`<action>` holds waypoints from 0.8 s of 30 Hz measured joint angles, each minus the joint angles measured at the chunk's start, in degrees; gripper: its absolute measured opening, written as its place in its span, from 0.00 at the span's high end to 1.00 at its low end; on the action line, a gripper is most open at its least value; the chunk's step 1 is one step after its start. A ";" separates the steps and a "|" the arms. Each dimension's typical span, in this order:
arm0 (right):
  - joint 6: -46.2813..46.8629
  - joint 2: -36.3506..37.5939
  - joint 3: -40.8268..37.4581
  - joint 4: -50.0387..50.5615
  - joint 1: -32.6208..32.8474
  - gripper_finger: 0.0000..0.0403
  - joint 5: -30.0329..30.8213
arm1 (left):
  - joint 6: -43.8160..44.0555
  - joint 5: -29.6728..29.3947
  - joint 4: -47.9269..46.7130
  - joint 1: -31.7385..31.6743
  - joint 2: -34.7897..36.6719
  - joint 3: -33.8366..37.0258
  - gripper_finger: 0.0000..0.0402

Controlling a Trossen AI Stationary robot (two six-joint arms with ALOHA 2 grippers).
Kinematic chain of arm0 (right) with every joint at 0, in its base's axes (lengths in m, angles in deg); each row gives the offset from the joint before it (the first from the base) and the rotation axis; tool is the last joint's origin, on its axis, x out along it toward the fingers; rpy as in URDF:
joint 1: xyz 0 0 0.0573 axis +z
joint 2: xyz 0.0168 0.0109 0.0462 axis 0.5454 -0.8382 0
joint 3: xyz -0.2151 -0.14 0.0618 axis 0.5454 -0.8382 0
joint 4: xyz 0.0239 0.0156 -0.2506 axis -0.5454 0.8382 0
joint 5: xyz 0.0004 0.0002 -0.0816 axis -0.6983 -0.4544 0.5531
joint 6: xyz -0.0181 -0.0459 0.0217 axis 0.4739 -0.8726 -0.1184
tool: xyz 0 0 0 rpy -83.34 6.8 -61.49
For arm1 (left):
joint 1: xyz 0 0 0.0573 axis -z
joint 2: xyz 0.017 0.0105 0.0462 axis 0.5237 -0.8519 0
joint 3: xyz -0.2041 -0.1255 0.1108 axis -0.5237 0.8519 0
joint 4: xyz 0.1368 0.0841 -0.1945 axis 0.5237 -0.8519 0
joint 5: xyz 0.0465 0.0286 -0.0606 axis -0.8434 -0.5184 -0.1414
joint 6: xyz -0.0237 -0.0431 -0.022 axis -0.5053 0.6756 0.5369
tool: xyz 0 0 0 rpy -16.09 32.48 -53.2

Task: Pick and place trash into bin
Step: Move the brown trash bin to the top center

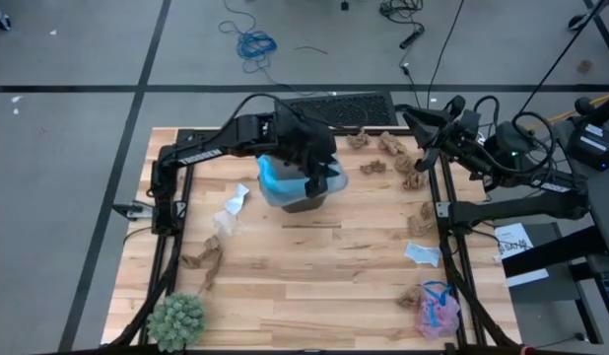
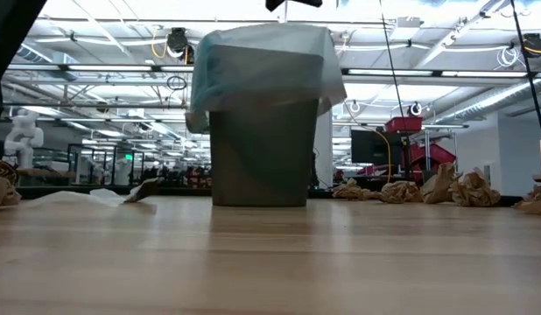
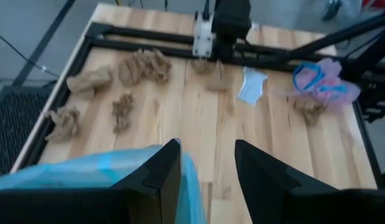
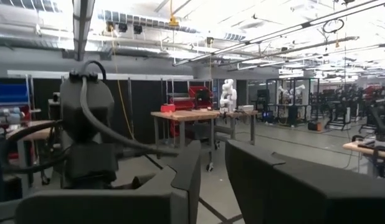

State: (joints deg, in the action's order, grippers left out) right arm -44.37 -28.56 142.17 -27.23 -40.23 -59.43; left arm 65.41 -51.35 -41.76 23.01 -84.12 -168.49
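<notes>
The bin (image 1: 303, 189), a dark wastebasket lined with a light-blue bag, stands on the table's far middle (image 2: 263, 131). My left gripper (image 1: 319, 170) hangs open above its rim, nothing between the fingers (image 3: 208, 168); the bag's edge (image 3: 111, 171) shows below it. Trash lies around: brown paper wads (image 1: 388, 146) at the far right, a white paper bit (image 1: 421, 253), and a pink mesh puff with blue string (image 1: 438, 308) at the near right. My right gripper (image 1: 423, 133) is drawn back at the far right edge, raised, slightly open and empty (image 4: 213, 168).
White paper (image 1: 236, 202) and a brown wad (image 1: 201, 261) lie left of the bin. A green spiky plant (image 1: 176, 320) sits at the near left corner. A black perforated mat lies behind the table's far edge. Bare wood spreads across the near middle.
</notes>
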 joint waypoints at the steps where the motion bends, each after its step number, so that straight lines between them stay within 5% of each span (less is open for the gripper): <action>1: 0.02 -0.01 0.00 0.42 -0.01 0.83 0.00 | 0.01 0.00 -0.33 0.13 -0.34 0.00 0.63; 24: 0.15 -0.02 0.00 4.52 0.04 0.83 -0.22 | 1.60 1.25 -0.84 1.85 -6.90 2.14 0.63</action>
State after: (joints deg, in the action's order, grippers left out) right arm -44.22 -28.58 142.17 -22.72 -40.19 -59.65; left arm 67.00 -50.10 -42.60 24.86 -91.02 -166.35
